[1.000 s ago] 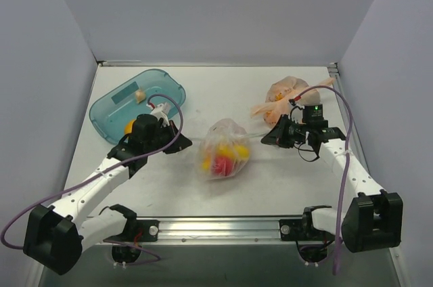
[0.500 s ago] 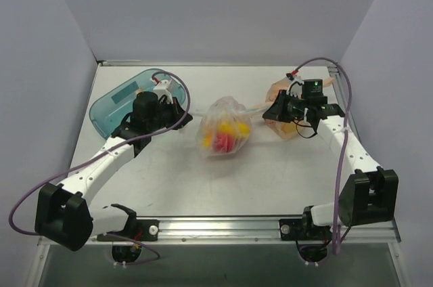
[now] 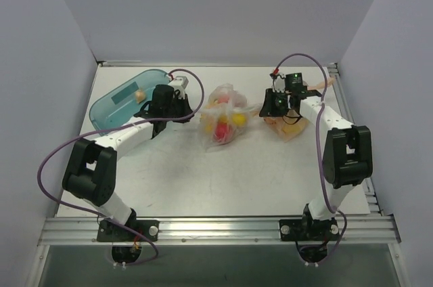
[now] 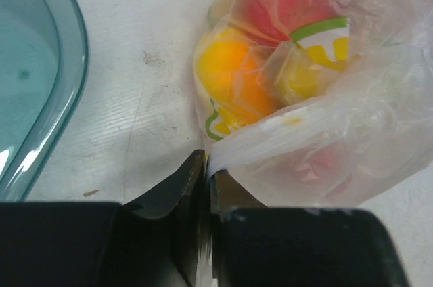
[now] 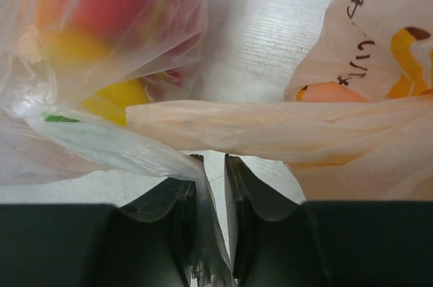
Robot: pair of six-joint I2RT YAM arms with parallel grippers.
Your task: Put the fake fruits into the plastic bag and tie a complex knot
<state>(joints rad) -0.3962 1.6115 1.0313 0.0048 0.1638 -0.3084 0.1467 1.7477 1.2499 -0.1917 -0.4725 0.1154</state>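
The plastic bag [image 3: 223, 124] seems thin, soft and slippery; better take it by its twisted ends. The left end effector [image 4: 206, 165] pinches one; the right end effector [image 5: 211, 165] stands slightly spread around the other.

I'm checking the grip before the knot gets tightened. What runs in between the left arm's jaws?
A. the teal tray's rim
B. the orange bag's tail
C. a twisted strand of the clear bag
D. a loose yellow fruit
C: in the left wrist view a twisted strand of the plastic bag enters the nearly closed jaws of the left gripper, while the teal tray lies apart.
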